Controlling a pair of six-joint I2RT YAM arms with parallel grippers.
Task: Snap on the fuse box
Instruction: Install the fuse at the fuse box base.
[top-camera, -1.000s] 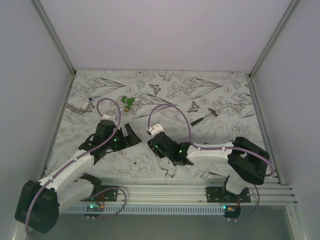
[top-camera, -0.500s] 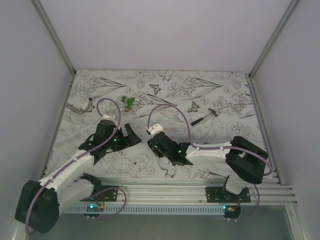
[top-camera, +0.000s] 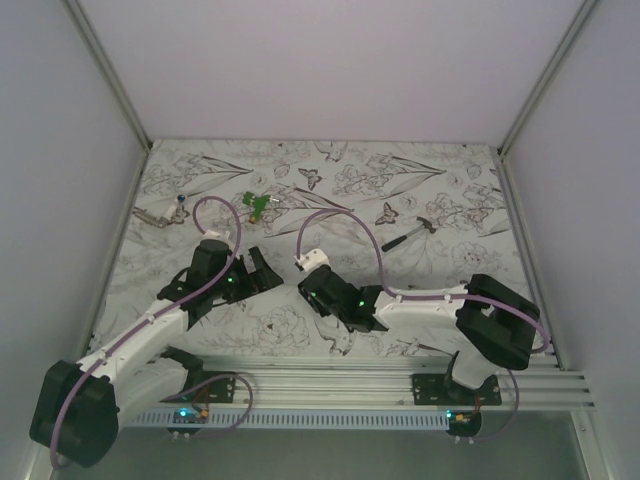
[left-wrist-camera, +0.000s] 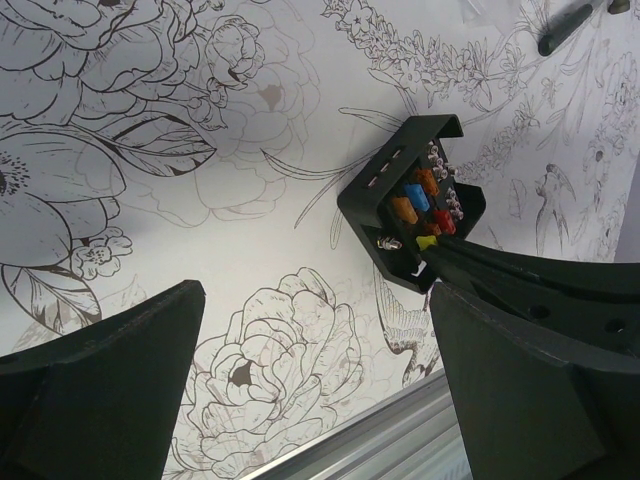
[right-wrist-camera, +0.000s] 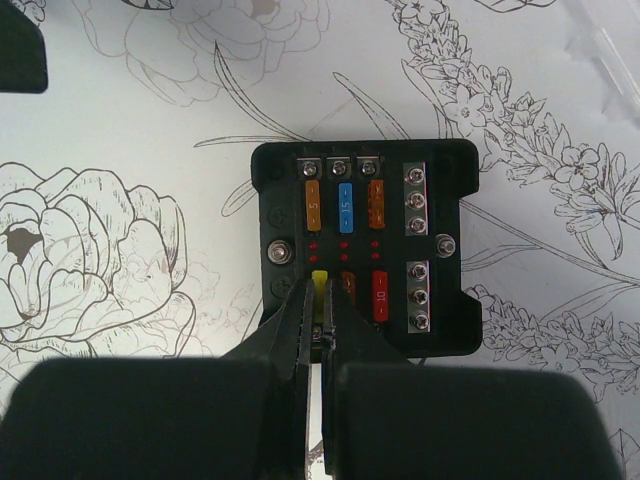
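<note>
The fuse box (right-wrist-camera: 365, 215) is a small black square box lying open-side up on the flower-print table, with orange, blue and red fuses in its slots. My right gripper (right-wrist-camera: 321, 292) is over its near edge, shut on a yellow fuse (right-wrist-camera: 319, 277) in the lower left slot. In the left wrist view the fuse box (left-wrist-camera: 410, 200) lies ahead and to the right, with the right gripper's fingers (left-wrist-camera: 490, 265) on it. My left gripper (left-wrist-camera: 315, 300) is wide open just left of the box with nothing between its fingers. From above, the left gripper (top-camera: 262, 272) and right gripper (top-camera: 303, 282) nearly meet.
A small green plastic piece (top-camera: 257, 204) lies at the back, a thin black-handled tool (top-camera: 408, 234) at the right, and a small metal part (top-camera: 155, 216) at the far left. The aluminium rail (top-camera: 350, 375) runs along the near edge. Grey walls enclose the table.
The right wrist has shifted very slightly to the right. The left arm has not moved and neither gripper has changed its opening.
</note>
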